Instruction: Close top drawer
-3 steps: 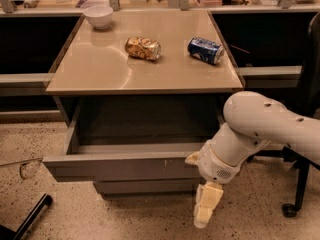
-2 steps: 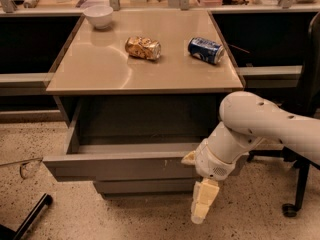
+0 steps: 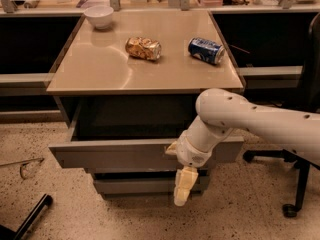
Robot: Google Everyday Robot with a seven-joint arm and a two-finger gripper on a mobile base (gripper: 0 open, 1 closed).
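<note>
The top drawer [image 3: 115,154] is a wide grey drawer under the beige cabinet top [image 3: 100,64]. It stands pulled out, its dark inside showing, and its flat front has small white scuff marks. My gripper [image 3: 182,189] hangs from the white arm just in front of the drawer front, right of its middle, with its cream fingers pointing down to the floor. The wrist covers part of the drawer front.
On the cabinet top lie a white bowl [image 3: 98,16], a crumpled gold can [image 3: 143,48] and a blue can [image 3: 206,50] on its side. A lower drawer front [image 3: 135,185] shows below. An office chair base [image 3: 290,184] stands at the right; a dark bar [image 3: 30,216] lies on the floor at the left.
My arm and gripper have shifted a little to the left along the drawer front. The drawer stands less far open than before.
</note>
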